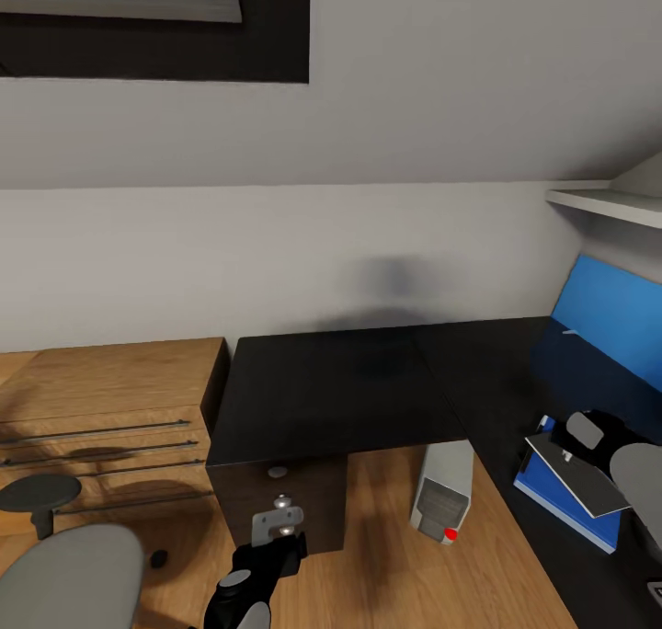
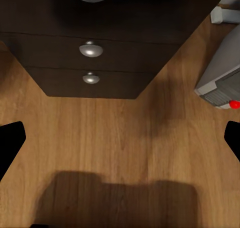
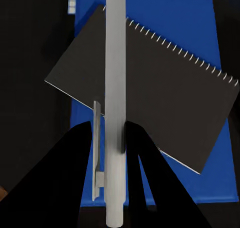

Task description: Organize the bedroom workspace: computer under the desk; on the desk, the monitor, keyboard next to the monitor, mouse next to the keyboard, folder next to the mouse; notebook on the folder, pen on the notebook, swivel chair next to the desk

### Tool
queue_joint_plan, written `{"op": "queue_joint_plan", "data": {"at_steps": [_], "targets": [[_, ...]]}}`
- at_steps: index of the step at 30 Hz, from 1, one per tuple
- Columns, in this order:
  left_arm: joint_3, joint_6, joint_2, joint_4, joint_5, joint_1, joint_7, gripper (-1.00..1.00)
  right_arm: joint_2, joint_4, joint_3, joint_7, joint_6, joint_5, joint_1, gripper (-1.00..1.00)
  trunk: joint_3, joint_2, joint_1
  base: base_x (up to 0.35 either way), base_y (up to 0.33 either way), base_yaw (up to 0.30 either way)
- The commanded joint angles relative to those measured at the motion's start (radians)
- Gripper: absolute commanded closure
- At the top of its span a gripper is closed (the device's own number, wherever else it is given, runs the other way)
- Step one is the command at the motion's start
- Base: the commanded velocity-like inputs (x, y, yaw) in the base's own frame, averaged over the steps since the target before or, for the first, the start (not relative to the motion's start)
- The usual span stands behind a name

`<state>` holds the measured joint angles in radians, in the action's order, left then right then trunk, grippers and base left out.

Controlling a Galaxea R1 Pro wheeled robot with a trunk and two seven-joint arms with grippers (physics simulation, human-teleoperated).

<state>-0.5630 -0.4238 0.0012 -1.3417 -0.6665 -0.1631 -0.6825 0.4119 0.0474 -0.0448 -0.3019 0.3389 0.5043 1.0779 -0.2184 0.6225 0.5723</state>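
right pincer [image 3: 111, 138] is gripping the pen [image 3: 115, 88] over the notebook [image 3: 150, 88] | left pincer [image 1: 276, 525] is hanging released | risk: pen may be rolling off, landing tilted

Desk [image 1: 340, 385]: black L-top, drawer unit below. Computer [image 1: 443, 489]: grey tower on floor under desk, upright. Folder [image 3: 150, 5]: blue, flat on desk; notebook [image 3: 165, 93]: dark spiral-bound, skewed on top. Pen [image 3: 114, 88]: pale stick over notebook. Chair [image 1: 64, 569]: grey, near dresser.
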Motion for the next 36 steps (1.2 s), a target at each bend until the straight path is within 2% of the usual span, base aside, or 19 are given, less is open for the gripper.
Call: {"op": "queue_joint_plan", "data": {"at_steps": [1, 22, 36], "targets": [[-0.001, -0.003, 0.000, -0.001, -0.006, -0.001, -0.008, -1.00, 0.000, 0.000, -0.005, -0.003, 0.007, 0.000, 0.000, 1.00, -0.002, 0.001, 0.000, 0.000, 0.000, 0.000], [-0.006, -0.003, 0.001, -0.001, -0.010, -0.001, -0.008, -1.00, -0.002, -0.049, -0.007, 0.002, 0.007, 0.009, -0.002, 1.00, -0.002, 0.001, 0.000, 0.000, 0.000, 0.000], [-0.008, -0.003, 0.002, 0.004, -0.016, -0.001, -0.003, -1.00, -0.001, -0.060, -0.007, 0.001, -0.001, 0.008, -0.003, 1.00, -0.002, 0.001, 0.000, 0.074, -0.079, 0.000]]}}
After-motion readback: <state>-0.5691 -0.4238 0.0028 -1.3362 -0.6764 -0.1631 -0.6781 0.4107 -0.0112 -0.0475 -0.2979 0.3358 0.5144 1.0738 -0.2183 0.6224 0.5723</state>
